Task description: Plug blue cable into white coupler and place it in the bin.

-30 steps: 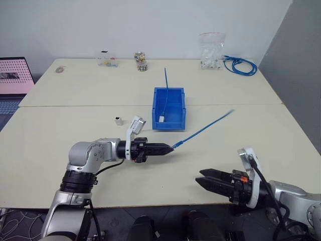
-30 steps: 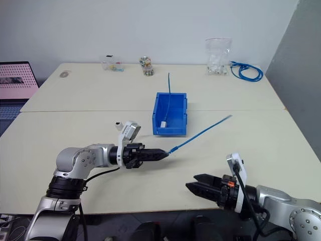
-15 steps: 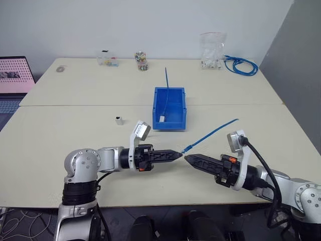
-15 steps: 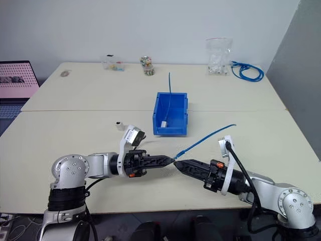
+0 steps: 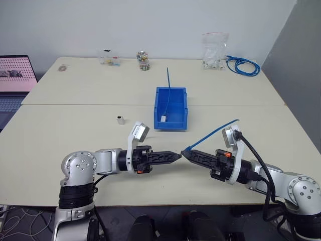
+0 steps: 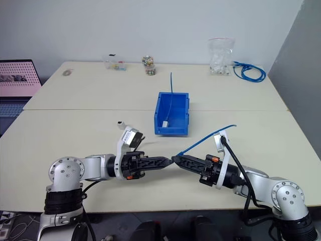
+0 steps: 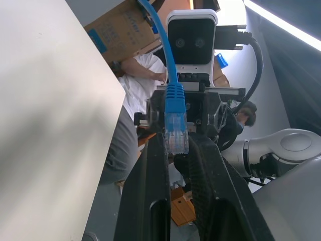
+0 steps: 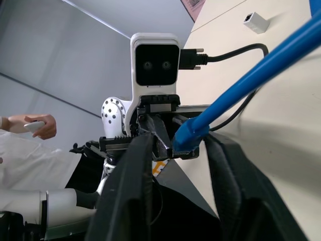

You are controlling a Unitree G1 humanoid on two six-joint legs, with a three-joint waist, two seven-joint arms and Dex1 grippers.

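Observation:
My left gripper [image 5: 178,156] is shut on the clear plug [image 7: 176,131] of the blue cable [image 5: 213,133], held level above the table's front part. The cable runs up and to the right from there. My right gripper [image 5: 187,152] points at the left one, tip to tip, and sits around the cable's blue boot [image 8: 188,135] just behind the plug; whether it presses on it is unclear. The white coupler [image 5: 119,120] lies alone on the table, left of the bin [image 5: 159,108] and beyond my left arm.
Inside the bin lie another blue cable [image 5: 167,85], which sticks up over the back wall, and a white piece [image 5: 162,118]. At the far edge are a clear bag [image 5: 213,50], a blue coil [image 5: 243,65] and a jar [image 5: 143,61]. A laptop [image 5: 15,75] is at the left. A person [image 7: 135,85] stands nearby.
My right gripper swung up and left from the table's front edge to meet the left gripper's tip at the cable's plug. The left gripper rose a little with the cable.

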